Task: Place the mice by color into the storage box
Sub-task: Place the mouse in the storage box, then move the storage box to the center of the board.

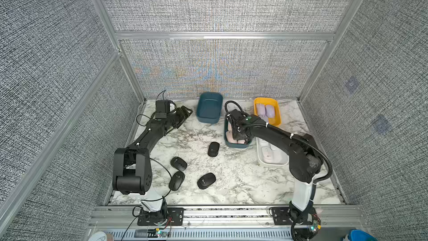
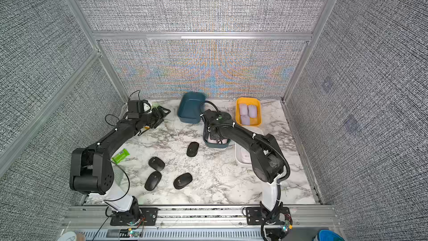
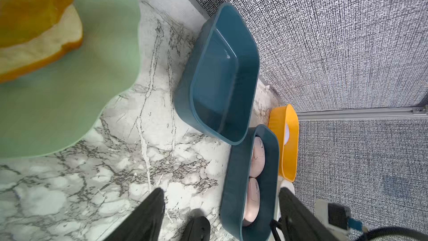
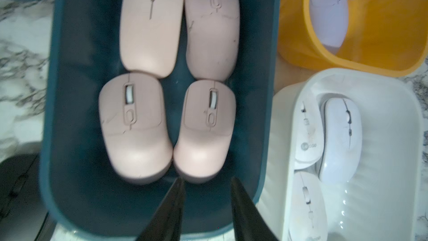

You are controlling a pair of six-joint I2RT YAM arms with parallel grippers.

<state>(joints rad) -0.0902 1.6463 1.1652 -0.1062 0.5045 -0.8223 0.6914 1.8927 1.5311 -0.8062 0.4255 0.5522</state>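
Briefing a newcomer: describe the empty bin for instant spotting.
Go to the back edge of the white marble-patterned table, by the grey fabric wall. The dark teal rectangular plastic bin stands there. Unlike the matching bin of pale pink mice, it is empty.

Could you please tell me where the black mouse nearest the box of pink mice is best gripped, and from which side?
Probably across the narrow waist of the black mouse, pinching its long flanks, coming straight down from above. It lies flat, alone on the table, top up; the smooth dome offers no other hold.
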